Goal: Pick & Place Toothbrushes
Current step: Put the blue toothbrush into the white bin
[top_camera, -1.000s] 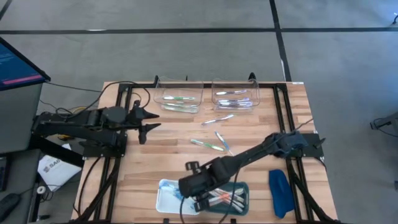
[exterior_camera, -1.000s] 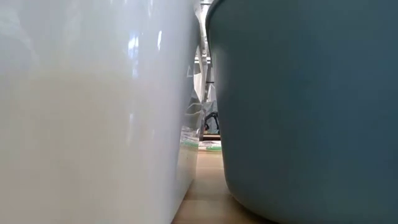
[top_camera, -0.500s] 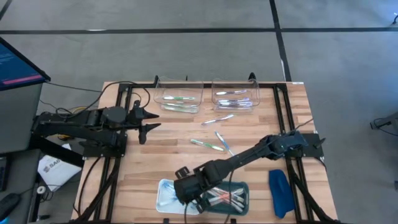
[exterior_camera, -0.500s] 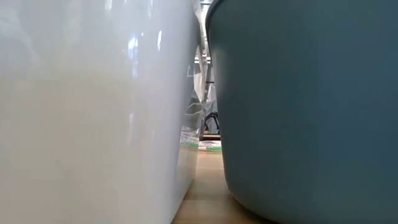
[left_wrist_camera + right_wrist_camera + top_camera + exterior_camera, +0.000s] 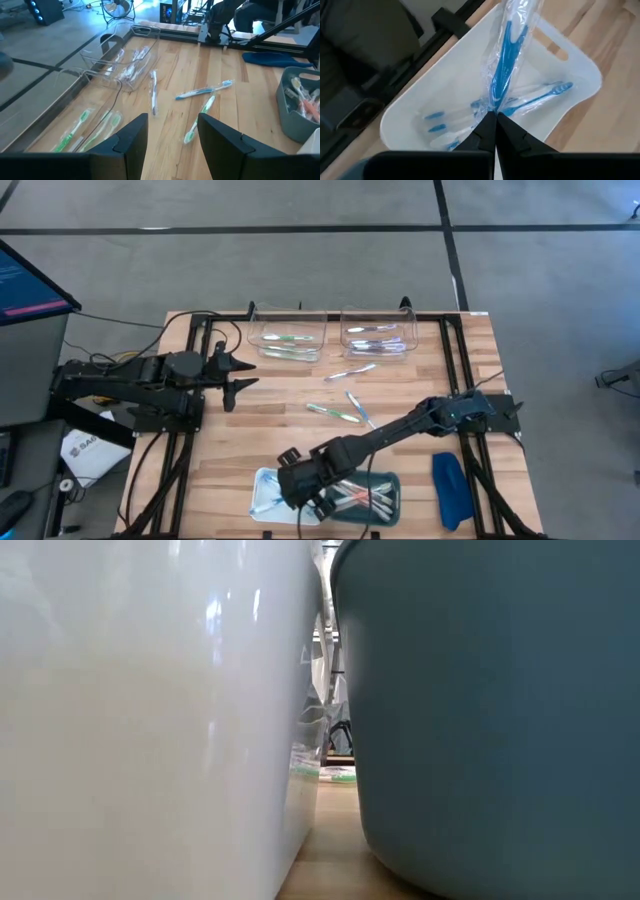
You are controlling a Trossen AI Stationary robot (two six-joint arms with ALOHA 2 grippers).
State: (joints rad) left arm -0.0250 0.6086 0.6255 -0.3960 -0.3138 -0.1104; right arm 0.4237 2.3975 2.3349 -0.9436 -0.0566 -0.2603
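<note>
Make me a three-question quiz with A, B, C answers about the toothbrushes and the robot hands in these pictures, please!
1. Where is the right gripper?
A. over the white tray
B. over the clear bins
C. off the table

2. What colour is the wrapped toothbrush it holds?
A. green
B. pink
C. blue

3. How are the left gripper's fingers?
A. shut on a toothbrush
B. apart, holding nothing
C. out of sight

Answers:
1. A, the right wrist view looks down past its fingers into the white tray.
2. C, blue shows through the clear wrapper.
3. B, the left wrist view shows bare wood between its fingers.
</note>
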